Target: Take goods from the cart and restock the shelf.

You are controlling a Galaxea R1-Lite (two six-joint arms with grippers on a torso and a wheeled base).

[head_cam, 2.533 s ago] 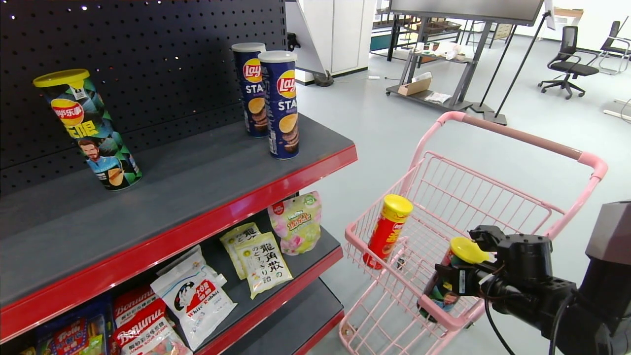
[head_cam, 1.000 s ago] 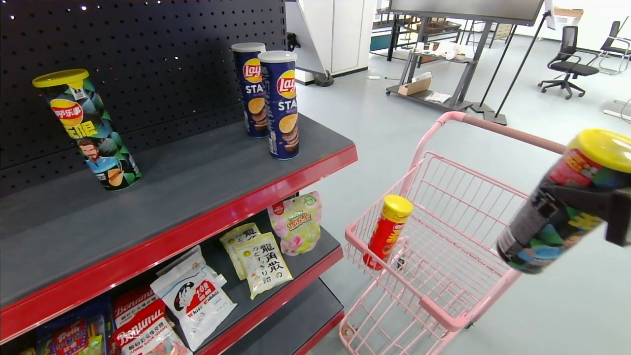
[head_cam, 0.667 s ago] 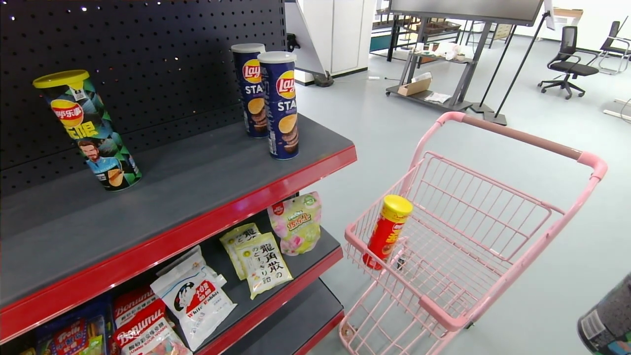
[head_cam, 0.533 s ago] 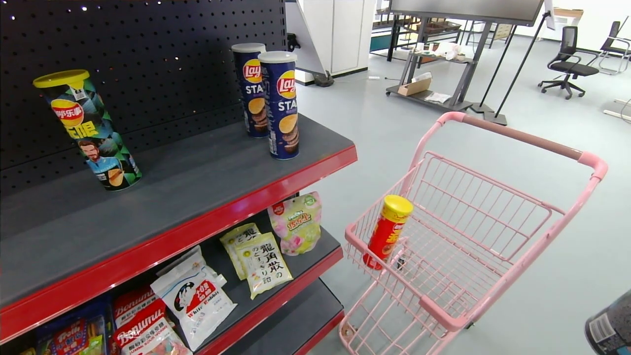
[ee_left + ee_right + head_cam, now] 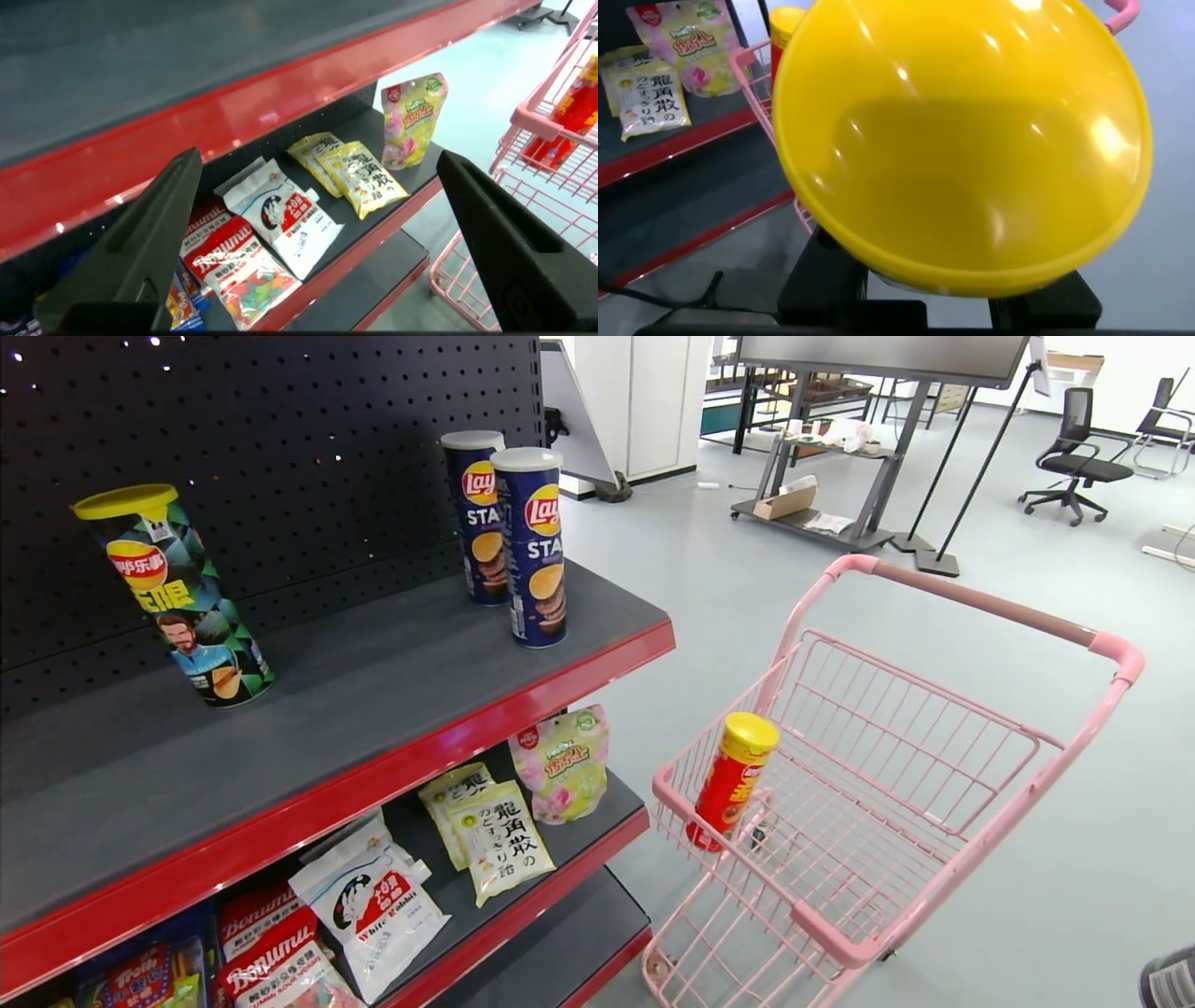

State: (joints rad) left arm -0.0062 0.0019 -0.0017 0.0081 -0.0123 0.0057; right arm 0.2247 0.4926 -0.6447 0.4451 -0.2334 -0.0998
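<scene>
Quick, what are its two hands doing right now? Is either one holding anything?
Left gripper: open, holding nothing.
Right gripper: closed on a yellow-lidded chip can.

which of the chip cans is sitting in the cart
The red can with the yellow lid, inside the pink cart; the two blue cans and the green-patterned can stand on the top shelf.

On shelf [image 5: 373,691] top board: lone can [image 5: 173,593] at left, paired cans [image 5: 530,546] at right end. On lower board: snack bags [image 5: 495,835]. Right of shelf: cart [image 5: 980,600] containing leaning can [image 5: 733,784]; farther right, held can [image 5: 1172,982].
</scene>
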